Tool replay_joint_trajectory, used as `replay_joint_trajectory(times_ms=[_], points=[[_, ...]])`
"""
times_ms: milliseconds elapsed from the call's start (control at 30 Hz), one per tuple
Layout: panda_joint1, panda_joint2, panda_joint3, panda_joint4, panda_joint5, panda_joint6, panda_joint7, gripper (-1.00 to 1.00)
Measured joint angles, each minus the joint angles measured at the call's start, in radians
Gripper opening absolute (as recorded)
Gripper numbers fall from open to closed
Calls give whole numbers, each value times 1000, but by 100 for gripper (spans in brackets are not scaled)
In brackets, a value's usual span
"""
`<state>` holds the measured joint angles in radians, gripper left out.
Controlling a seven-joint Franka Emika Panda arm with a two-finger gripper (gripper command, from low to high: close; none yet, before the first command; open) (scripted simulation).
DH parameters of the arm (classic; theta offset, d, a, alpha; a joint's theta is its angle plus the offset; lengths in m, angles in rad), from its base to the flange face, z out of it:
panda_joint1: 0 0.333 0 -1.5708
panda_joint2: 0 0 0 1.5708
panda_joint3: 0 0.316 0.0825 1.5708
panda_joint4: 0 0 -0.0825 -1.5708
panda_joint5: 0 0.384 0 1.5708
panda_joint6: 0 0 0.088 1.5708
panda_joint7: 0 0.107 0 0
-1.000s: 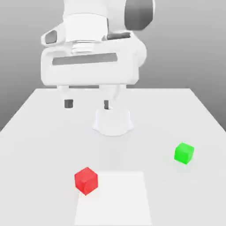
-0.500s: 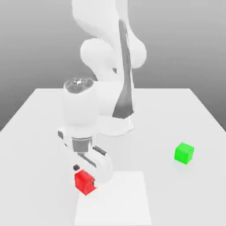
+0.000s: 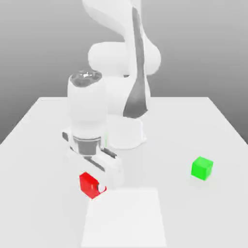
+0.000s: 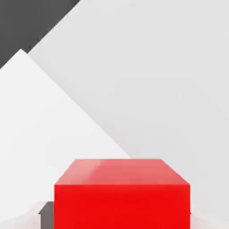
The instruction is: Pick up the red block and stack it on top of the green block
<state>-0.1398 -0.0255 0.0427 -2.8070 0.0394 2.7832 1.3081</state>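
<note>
Partly behind tool (image 3: 95, 186): red block (image 3: 87, 183)

White arm bent low, wrist vertical, end effector (image 3: 93, 185) clamped around the red block (image 3: 87, 183).

one red block (image 3: 87, 183), one green block (image 3: 202, 168).

A pale grey tabletop (image 3: 43, 145) is seen against a darker grey backdrop (image 3: 38, 48). A lighter rectangular patch (image 3: 126, 218) is laid at the tabletop's near edge.
</note>
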Motion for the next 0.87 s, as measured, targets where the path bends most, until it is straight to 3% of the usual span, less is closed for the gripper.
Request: replay_joint_trajectory(times_ms=[500, 633, 733, 767, 867], points=[[635, -217, 351, -103, 178, -106, -320, -100], [623, -109, 388, -104, 105, 2, -278, -100], [592, 1, 381, -102, -22, 104, -191, -100], [588, 36, 366, -101, -77, 135, -153, 100], [563, 36, 366, -101, -77, 135, -153, 100]])
